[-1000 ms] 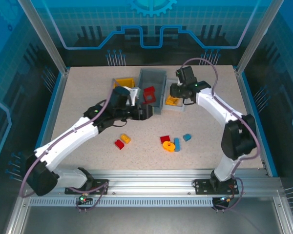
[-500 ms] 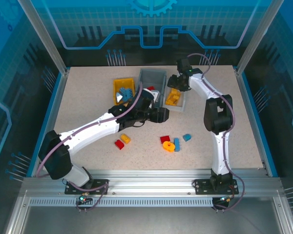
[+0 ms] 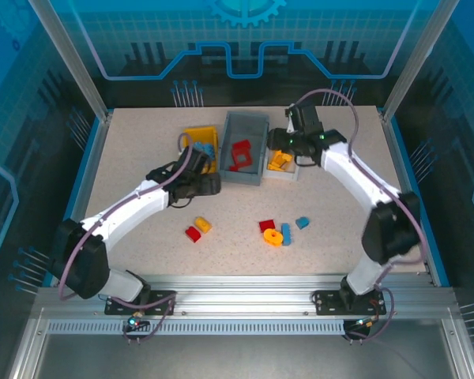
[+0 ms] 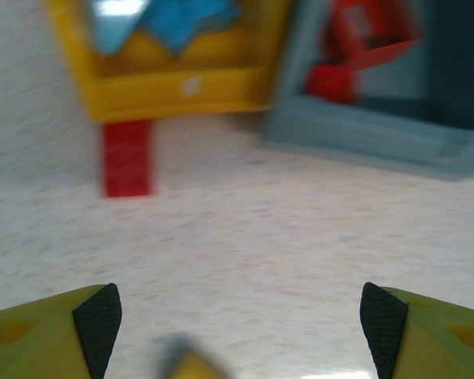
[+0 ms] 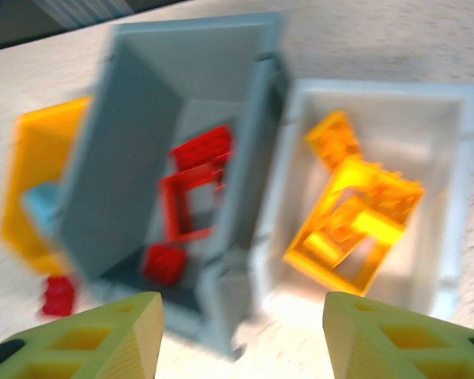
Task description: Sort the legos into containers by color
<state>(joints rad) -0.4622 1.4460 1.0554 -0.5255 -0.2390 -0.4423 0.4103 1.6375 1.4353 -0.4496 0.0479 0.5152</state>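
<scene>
Right end effector (image 5: 238, 343) open above white bin (image 5: 379, 89).

1. Yellow bin (image 3: 196, 132), left: blue bricks (image 3: 207, 149) inside.
2. Grey bin (image 3: 249, 121), middle: red bricks (image 3: 242, 154), one a square frame.
3. White bin (image 3: 284, 174), right: yellow-orange bricks (image 3: 280, 161).
4. Loose bricks (image 3: 274, 236) nearer: red, yellow, orange, blue.

The counter (image 3: 126, 142) looks matt and finely speckled, like stone. The grey bin (image 3: 253, 122), yellow bin (image 4: 182, 91) and translucent white bin (image 5: 450, 189) are smooth plastic, as are the glossy red bricks (image 5: 193, 201) and orange bricks (image 5: 355, 221). The left claw (image 4: 237, 328) carries dull black pads (image 4: 99, 316) on yellow-green plastic.
</scene>
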